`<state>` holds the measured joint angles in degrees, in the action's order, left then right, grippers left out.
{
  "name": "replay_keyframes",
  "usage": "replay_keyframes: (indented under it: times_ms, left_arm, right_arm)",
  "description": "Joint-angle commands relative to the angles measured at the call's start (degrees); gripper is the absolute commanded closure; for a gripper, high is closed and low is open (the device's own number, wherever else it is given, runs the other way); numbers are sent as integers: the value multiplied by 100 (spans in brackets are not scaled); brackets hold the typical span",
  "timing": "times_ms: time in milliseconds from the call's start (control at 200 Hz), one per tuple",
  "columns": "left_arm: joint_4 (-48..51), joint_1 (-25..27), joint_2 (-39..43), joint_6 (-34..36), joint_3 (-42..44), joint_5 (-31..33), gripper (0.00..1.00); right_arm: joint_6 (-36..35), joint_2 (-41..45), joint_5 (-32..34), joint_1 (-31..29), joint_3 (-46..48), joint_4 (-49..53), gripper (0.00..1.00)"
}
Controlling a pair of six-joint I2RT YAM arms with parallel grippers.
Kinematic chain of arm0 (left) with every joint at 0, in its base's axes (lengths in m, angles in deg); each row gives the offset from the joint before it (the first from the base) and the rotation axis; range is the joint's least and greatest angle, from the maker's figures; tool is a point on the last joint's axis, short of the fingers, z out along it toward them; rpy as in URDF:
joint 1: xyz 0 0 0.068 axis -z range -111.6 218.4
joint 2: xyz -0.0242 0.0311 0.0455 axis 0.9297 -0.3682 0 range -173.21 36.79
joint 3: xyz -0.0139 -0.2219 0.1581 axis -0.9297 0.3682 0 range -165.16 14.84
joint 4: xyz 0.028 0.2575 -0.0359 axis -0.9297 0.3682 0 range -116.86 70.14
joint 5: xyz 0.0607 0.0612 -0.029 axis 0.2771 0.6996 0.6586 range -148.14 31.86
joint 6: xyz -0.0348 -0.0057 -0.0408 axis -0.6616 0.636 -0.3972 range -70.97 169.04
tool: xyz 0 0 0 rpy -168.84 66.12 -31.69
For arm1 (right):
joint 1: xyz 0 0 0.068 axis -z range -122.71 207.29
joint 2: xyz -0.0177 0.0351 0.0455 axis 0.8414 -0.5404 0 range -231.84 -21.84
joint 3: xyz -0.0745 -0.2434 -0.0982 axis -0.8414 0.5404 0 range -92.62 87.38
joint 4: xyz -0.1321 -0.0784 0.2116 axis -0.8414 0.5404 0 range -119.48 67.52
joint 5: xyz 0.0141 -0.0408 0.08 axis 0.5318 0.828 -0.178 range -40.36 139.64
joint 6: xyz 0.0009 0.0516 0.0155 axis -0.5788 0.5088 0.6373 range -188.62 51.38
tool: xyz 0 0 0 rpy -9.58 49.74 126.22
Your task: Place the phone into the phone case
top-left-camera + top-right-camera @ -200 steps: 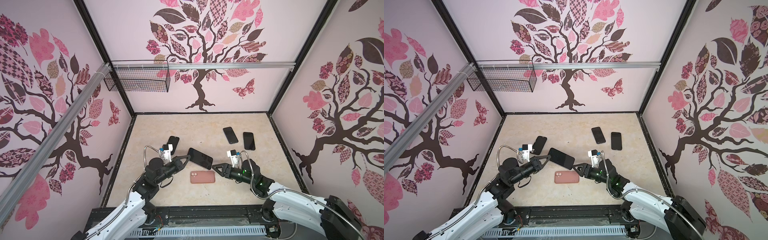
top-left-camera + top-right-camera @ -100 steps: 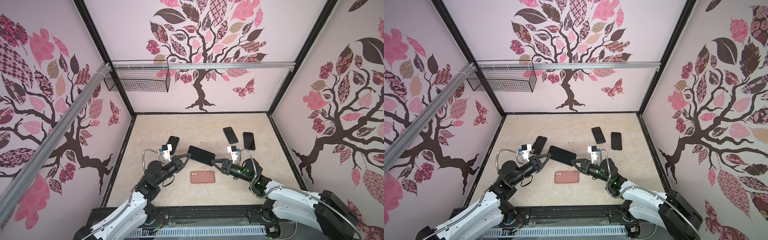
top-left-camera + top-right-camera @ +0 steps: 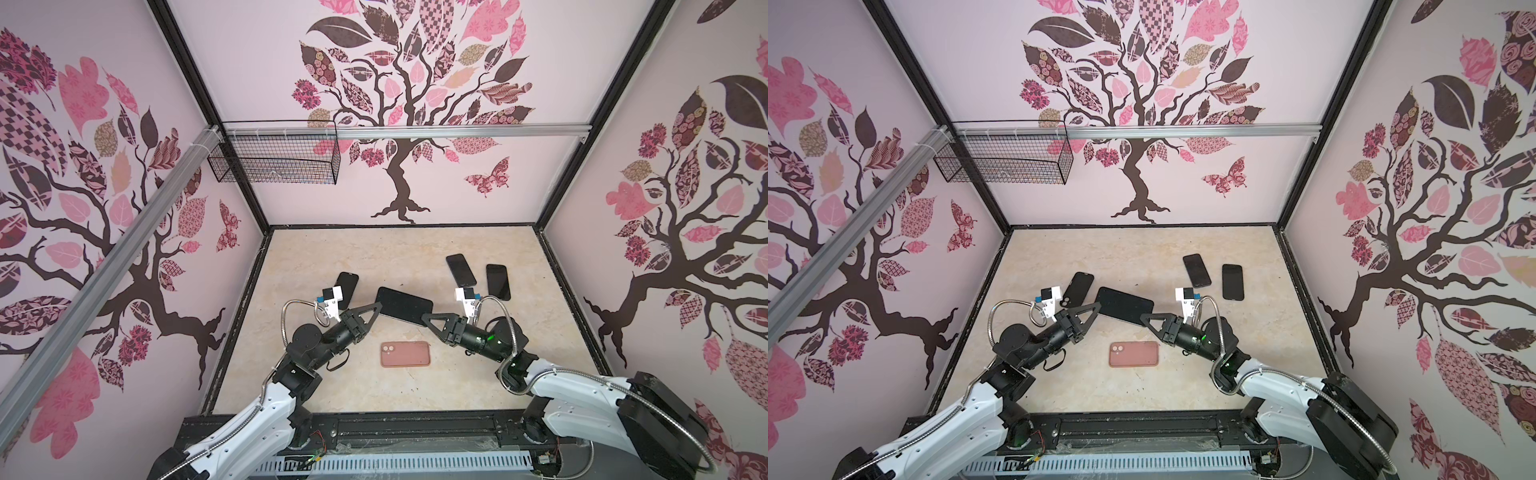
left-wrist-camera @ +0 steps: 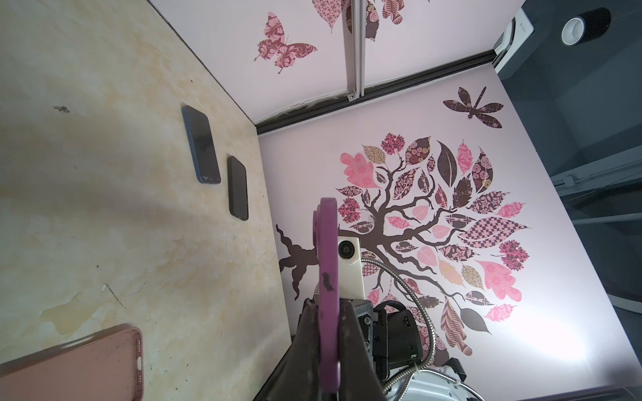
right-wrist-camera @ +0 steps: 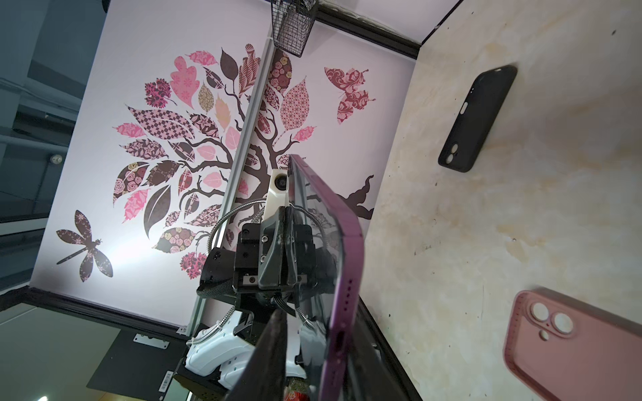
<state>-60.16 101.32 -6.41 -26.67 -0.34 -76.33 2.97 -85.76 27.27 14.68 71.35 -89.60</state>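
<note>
L hand [image 3: 376,308] was clamped on the left short end of the purple phone [image 3: 404,305], holding it up off the surface [image 3: 374,249]. In both top views the phone sat screen-up & approx level, long axis running left-right, w/ its right end a bit nearer the robot base. L wrist view showed the phone [image 4: 328,277] edge-on, pinched btwn dark fingers [image 4: 298,354].

R hand [image 3: 424,319] sat at the opposite short end, tips right at the phone's right corner. In the R wrist view the phone [image 5: 342,277] was edge-on, w/ one dark finger [image 5: 274,347] on the screen side & a narrow gap to the glass. The other finger showed on the back side of the phone, but I couldn't tell if this hand was gripping or only straddling it.

Pink phone case [image 3: 405,354] lay flat on the surface btwn the two arms, nearer the robot base than the held phone & apart from it. Its camera cut-outs were at its left end in both top views [image 3: 1133,354]. The phone wasn't in it.

Black case [image 3: 348,282] lay on the surface just beyond the L hand, partly hidden by the L wrist camera [image 3: 332,296]. It showed clearly in the R wrist view [image 5: 477,118]. Two more dark phones [image 3: 460,270] [image 3: 498,281] lay near each other, not touching, past the R hand toward the back right. Wire basket [image 3: 274,158] hung on the rear wall rail, upper left.
</note>
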Motion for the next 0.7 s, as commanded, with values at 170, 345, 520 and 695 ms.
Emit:
replay_keyframes:
  times_ms: [170,345,520,695]
  left_arm:
    - [-585,-12,80,-177,258,-26,100]
    - [-530,-14,104,-204,309,24,100]
    - [-487,-8,83,-174,306,-10,97]
    - [-268,-14,114,-94,297,9,67]
  right_arm:
    - [232,-153,-118,24,-286,-712,82]
    - [297,-95,-74,20,-240,-758,88]
    - [309,0,-26,24,-202,-716,94]
    - [13,239,9,16,-385,158,99]
